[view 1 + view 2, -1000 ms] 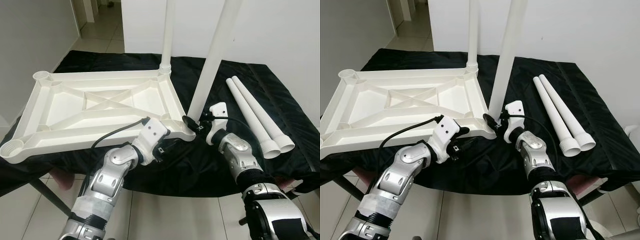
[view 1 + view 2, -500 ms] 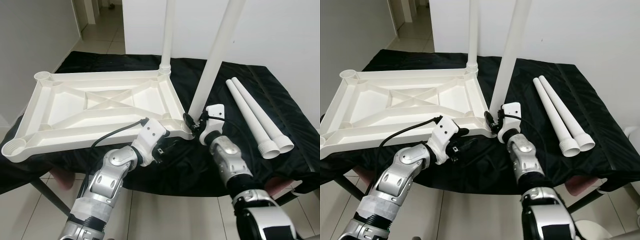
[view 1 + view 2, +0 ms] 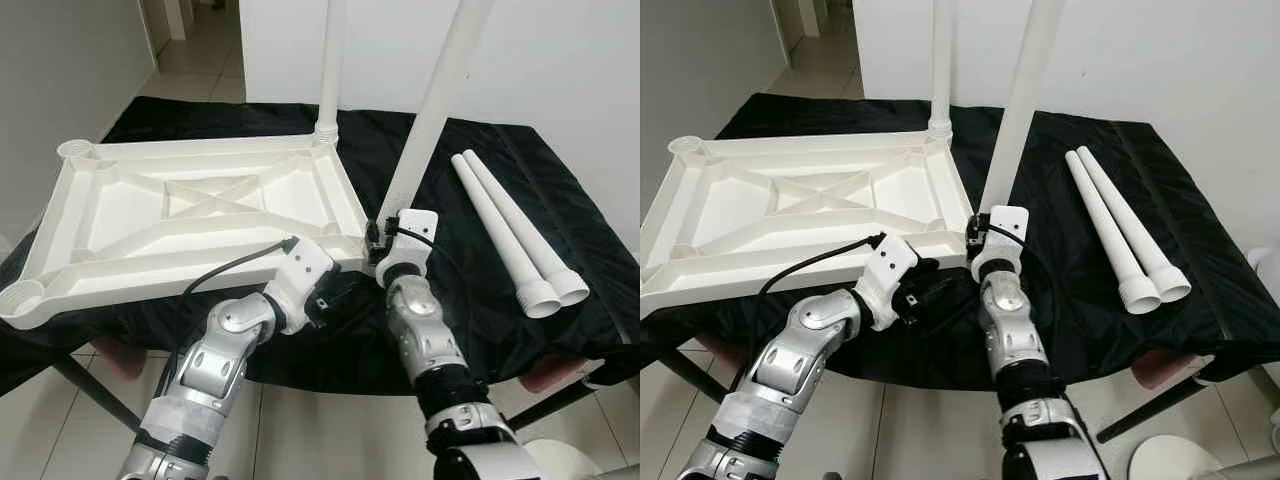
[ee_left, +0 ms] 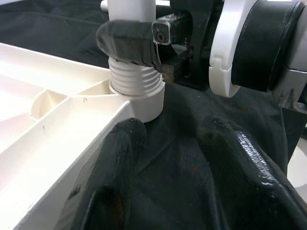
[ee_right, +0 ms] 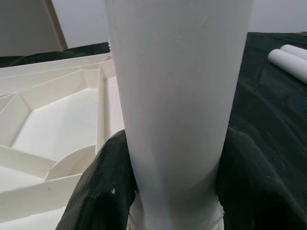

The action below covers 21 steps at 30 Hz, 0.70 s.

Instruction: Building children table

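Observation:
A white plastic tabletop (image 3: pixel 200 215) lies upside down on a black-draped table (image 3: pixel 470 300). One white leg (image 3: pixel 330 70) stands upright in its far right corner. My right gripper (image 3: pixel 381 234) is shut on a second leg (image 3: pixel 440 90) just above its base, both fingers (image 5: pixel 103 191) wrapped round it. That leg leans slightly, and its threaded end (image 4: pixel 136 84) sits in the near right corner socket. My left gripper (image 3: pixel 338 290) is open at the tabletop's front edge, just below that corner, with only cloth between its fingers (image 4: pixel 120 158).
Two loose white legs (image 3: pixel 505 235) lie side by side on the cloth to the right. The table's front edge runs just below both wrists. Tiled floor lies beneath, with a white wall behind and a hallway at the back left.
My right forearm has swung left, closer to the left arm, while keeping its hold on the leg, whose base stays at the corner socket. The left arm has hardly moved.

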### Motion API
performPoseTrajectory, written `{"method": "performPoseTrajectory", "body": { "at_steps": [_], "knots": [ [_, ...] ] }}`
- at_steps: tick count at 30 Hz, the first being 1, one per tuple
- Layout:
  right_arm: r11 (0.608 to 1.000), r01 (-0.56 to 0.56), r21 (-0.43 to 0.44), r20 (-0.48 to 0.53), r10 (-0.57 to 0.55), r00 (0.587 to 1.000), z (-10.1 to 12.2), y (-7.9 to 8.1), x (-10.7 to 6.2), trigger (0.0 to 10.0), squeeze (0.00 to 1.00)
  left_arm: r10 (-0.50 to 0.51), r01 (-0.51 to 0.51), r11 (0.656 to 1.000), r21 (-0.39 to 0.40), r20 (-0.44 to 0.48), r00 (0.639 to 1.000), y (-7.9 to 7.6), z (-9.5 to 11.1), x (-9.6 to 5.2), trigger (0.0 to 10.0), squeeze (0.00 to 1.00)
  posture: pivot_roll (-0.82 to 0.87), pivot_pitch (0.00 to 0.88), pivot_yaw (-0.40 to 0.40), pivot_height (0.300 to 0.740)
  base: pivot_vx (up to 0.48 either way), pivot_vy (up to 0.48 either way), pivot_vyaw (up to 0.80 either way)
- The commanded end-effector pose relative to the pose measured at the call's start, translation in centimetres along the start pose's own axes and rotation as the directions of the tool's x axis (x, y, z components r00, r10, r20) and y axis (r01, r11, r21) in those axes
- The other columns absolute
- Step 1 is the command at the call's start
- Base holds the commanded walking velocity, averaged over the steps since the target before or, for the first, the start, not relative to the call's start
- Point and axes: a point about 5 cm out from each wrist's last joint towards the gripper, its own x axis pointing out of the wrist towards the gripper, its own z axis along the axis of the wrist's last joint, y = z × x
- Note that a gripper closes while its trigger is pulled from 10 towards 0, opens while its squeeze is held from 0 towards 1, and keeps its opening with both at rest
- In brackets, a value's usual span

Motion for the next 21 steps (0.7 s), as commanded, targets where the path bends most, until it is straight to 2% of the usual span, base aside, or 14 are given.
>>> {"method": "performPoseTrajectory", "body": {
  "at_steps": [1, 4, 6, 7, 8, 9, 15, 16, 19, 21],
  "knots": [
    [0.997, -0.013, 0.07, 0.032, 0.011, 0.999, 0.8, 0.4, -0.1, 10.0, 0.0, 0.034, -0.034, 0.999, -0.011, -0.006, 0.999, 0.0, -0.1, -0.1, 10.0, 0.0, 0.01, 0.051, -0.019, 0.74, 0.0, 0.0, 0.0],
    [0.998, -0.034, 0.059, 0.05, 0.031, 0.998, 1.2, 0.4, -0.1, 10.0, 0.0, 0.034, -0.034, 0.999, -0.01, -0.007, 0.999, 0.0, -0.1, -0.1, 10.0, 0.0, 0.01, 0.057, -0.016, 0.74, 0.0, 0.0, 0.0],
    [0.999, -0.031, 0.042, 0.056, 0.028, 0.998, 1.4, -0.1, 0.0, 10.0, 0.0, 0.036, -0.036, 0.999, -0.005, -0.008, 0.999, 0.2, 0.0, -0.1, 10.0, 0.0, 0.01, 0.059, -0.016, 0.74, 0.0, 0.0, 0.0],
    [0.999, -0.028, 0.035, 0.066, 0.026, 0.998, 1.6, -0.6, 0.1, 10.0, 0.38, 0.037, -0.037, 0.999, -0.004, -0.008, 0.999, 0.3, 0.0, -0.1, 10.0, 0.0, 0.01, 0.059, -0.016, 0.74, 0.0, 0.0, 0.0],
    [0.999, -0.028, 0.035, 0.066, 0.026, 0.998, 1.6, -0.6, 0.1, 10.0, 0.38, 0.037, -0.037, 0.999, -0.004, -0.008, 0.999, 0.3, 0.0, -0.1, 10.0, 0.0, 0.01, 0.059, -0.016, 0.74, 0.0, 0.0, 0.0],
    [0.999, -0.038, 0.031, 0.078, 0.036, 0.996, 1.9, -1.1, 0.1, 10.0, 1.0, 0.04, -0.04, 0.999, -0.003, -0.008, 0.999, 0.4, 0.1, -0.1, 10.0, 0.0, 0.01, 0.06, -0.017, 0.74, 0.0, 0.0, 0.0],
    [0.996, -0.09, 0.006, 0.102, 0.089, 0.991, 2.8, -2.5, 0.0, 10.0, 1.0, 0.048, -0.048, 0.999, -0.005, -0.009, 0.999, 0.5, 0.1, -0.2, 10.0, 0.0, 0.01, 0.06, -0.019, 0.74, 0.0, 0.0, 0.0],
    [0.988, -0.155, -0.014, 0.073, 0.156, 0.985, 2.5, -3.0, 0.0, 10.0, 0.0, 0.05, -0.05, 0.999, -0.007, -0.008, 0.999, 0.5, 0.2, -0.2, 10.0, 0.0, 0.01, 0.062, -0.02, 0.74, 0.0, 0.0, 0.0],
    [0.98, -0.195, -0.023, 0.054, 0.196, 0.979, 2.4, -3.3, 0.0, 10.0, 0.0, 0.05, -0.051, 0.999, -0.008, -0.008, 0.999, 0.5, 0.2, -0.2, 10.0, 0.0, 0.01, 0.062, -0.02, 0.74, 0.0, 0.0, 0.0],
    [0.957, -0.285, -0.061, 0.024, 0.287, 0.958, 2.0, -3.6, 0.0, 10.0, 0.0, 0.053, -0.053, 0.999, -0.007, -0.007, 0.999, 0.6, 0.2, -0.2, 10.0, 0.0, 0.01, 0.059, -0.018, 0.74, 0.0, 0.0, 0.0]
  ]
}}
